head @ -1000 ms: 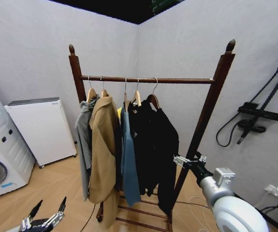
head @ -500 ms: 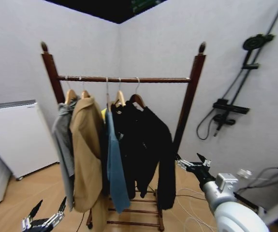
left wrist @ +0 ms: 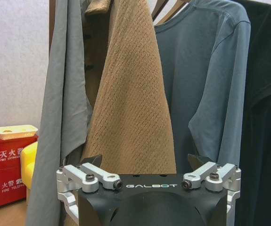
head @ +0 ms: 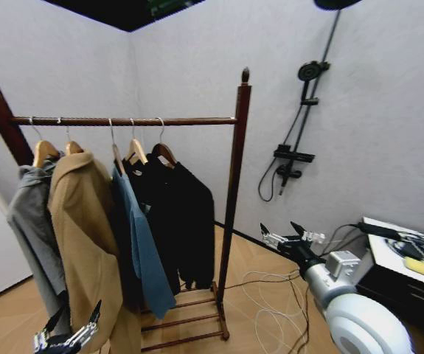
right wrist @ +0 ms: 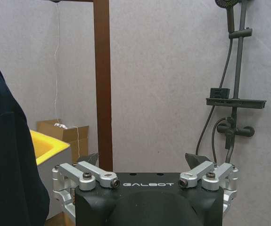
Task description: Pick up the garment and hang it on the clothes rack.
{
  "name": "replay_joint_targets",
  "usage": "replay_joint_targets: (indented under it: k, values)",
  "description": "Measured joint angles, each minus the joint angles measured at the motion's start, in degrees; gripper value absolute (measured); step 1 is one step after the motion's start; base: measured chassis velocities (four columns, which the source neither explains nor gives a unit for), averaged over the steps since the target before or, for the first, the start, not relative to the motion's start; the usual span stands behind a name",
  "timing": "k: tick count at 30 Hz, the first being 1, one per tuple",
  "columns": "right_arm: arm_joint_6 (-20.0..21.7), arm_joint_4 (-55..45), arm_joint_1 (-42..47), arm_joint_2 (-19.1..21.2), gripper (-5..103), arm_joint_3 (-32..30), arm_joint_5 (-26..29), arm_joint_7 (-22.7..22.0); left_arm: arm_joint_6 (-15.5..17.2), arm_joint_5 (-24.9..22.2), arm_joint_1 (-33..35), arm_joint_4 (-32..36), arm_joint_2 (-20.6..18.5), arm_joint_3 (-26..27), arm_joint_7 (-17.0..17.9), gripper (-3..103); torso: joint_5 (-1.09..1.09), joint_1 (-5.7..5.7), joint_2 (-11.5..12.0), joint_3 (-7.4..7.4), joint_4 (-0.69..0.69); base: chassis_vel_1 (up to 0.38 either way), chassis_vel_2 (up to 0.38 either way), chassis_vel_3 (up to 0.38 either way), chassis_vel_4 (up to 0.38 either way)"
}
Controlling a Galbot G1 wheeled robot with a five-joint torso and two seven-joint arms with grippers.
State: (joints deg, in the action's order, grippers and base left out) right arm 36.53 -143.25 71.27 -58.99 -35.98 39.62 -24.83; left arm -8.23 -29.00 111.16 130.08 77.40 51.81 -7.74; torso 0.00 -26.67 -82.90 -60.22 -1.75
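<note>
Right tool (head: 282,234) hangs open and empty, right of the rack (head: 235,192). Left tool (head: 70,327) sits low, open and empty, before the tan coat (head: 86,243). The jacket (head: 178,221) hangs on the rack's crossbar, rightmost garment.

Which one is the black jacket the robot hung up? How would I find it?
Find the tall red-brown clothes rack and follow its crossbar towards the post with the knob. The last garment there is the one: plain black, on a wooden hanger, beyond a blue jacket and a tan coat.
</note>
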Motion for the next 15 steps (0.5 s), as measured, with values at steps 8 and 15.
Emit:
replay_joint_targets:
  k: [8,15]
  values:
    - [0.0,0.0,0.6,-1.8,100,0.7,-0.9,-0.1,0.0,0.0,0.0,0.0,0.0,0.0,0.0,100,0.00,0.00,0.0,0.00,0.00,0.103,-0.093,-0.089,0.097]
    - [-0.5,0.0,1.1,-2.0,100,-0.9,-1.1,-0.1,0.0,0.0,0.0,0.0,0.0,0.0,0.0,100,0.00,0.02,0.0,0.01,0.01,0.097,-0.127,-0.113,0.099]
